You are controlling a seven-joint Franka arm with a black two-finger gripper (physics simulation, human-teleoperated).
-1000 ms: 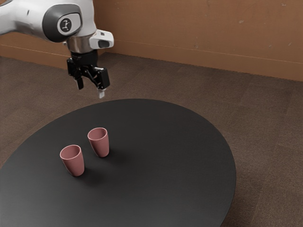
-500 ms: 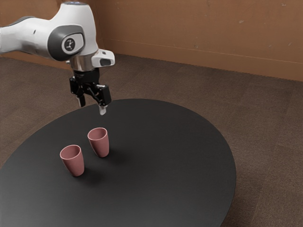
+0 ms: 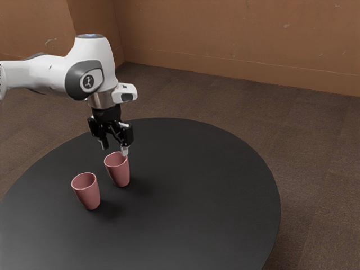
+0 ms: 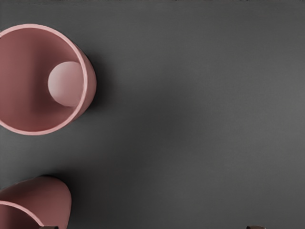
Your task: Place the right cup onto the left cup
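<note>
Compared with half a second ago, the hand (image 3: 114,148) is coming lower, sinking toward six o'clock in the exterior view and easing slightly toward five. The white arm (image 3: 48,73) is following it down. The jaws are standing apart, open, and gripping nothing. They are now hanging close to the right-hand cup (image 3: 118,173), at about twelve o'clock from it, and one tip is overlapping its rim in the exterior view; whether it is touching, I cannot tell. In the earlier frame, a gap was showing between that tip and the rim.

Neither cup is moving: both are keeping the spots they had. The right-hand cup is standing upright on the black bench (image 3: 197,214), toward eleven o'clock from the middle. The left-hand cup (image 3: 89,196) is standing upright nearer ten o'clock, so the right-hand one is sitting at about two o'clock from it, near but apart. In the wrist view, both pink cups are showing their open mouths, and one is revealing a paler round bottom inside.
</note>
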